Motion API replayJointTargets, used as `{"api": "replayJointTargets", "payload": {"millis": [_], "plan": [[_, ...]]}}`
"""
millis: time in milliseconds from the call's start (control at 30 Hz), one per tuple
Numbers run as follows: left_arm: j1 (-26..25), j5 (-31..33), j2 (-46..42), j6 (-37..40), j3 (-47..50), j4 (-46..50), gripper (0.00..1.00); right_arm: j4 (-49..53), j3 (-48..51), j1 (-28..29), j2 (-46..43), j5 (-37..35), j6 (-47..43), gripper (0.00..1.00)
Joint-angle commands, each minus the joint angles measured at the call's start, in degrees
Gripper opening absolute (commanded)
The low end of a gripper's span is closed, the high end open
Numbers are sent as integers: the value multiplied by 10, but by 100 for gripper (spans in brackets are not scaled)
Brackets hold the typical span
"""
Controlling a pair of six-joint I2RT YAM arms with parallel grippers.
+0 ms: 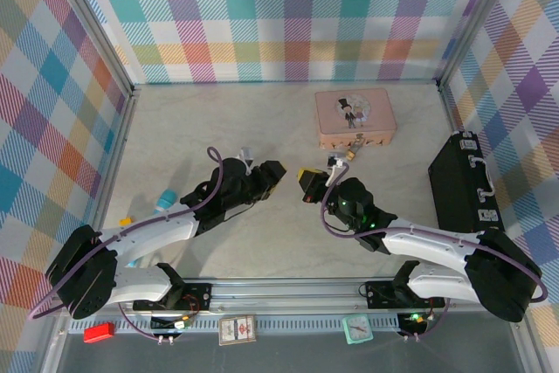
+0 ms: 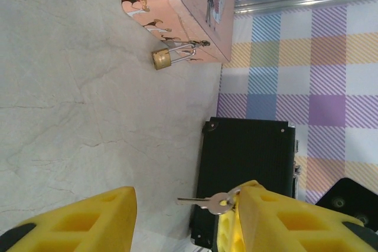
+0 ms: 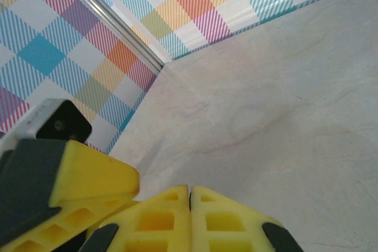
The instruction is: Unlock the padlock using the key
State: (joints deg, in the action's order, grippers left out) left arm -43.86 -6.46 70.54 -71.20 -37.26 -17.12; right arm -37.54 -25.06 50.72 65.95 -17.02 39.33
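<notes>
Centrally over the table (image 1: 218, 128): both arms stretched inward, grippers nearly tip to tip.
Left gripper (image 1: 271, 174) with fingers (image 2: 88, 216) spread apart, key (image 2: 207, 202) touching just one pad, blade poking sideways into the gap. Right gripper (image 1: 307, 183) with fingers (image 3: 159, 219) pressed flush together. Padlock (image 2: 160, 58) lying beyond both, shackle hooked through the clasp of the pink tin (image 1: 354, 115). Black case (image 1: 458, 185) off right, by the wall.

Robot lab test cell: plaid booth walls (image 1: 288, 15), alu frame rail (image 1: 288, 290).
</notes>
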Motion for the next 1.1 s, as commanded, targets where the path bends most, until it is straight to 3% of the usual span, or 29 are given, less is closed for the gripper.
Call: {"api": "replayJointTargets", "payload": {"millis": [0, 133, 233, 333, 467, 600, 700, 833, 1067], "plan": [[-6, -4, 8, -23, 15, -57, 49, -41, -7, 4, 1, -6, 27, 0], [-5, -4, 7, 34, 3, -29, 51, -4, -30, 3, -5, -12, 35, 0], [-6, 7, 0, 199, -36, 74, 54, 84, -65, 0, -23, -21, 31, 0], [-6, -10, -3, 376, -45, 118, 61, 142, -90, -11, -36, -9, 44, 0], [-6, -45, -7, 546, -23, 112, 45, 190, -119, -20, -48, 15, 48, 0], [-6, -89, -42, 645, 21, 21, 44, 238, -152, -19, -50, 46, 59, 0], [-7, -88, -89, 705, 58, -47, 44, 246, -157, -20, -54, 65, 79, 0], [-6, -93, -121, 792, 75, -80, 45, 271, -175, -19, -52, 95, 105, 0], [6, -110, -118, 857, 68, -80, 38, 316, -215, -19, -47, 154, 143, 0]]}}
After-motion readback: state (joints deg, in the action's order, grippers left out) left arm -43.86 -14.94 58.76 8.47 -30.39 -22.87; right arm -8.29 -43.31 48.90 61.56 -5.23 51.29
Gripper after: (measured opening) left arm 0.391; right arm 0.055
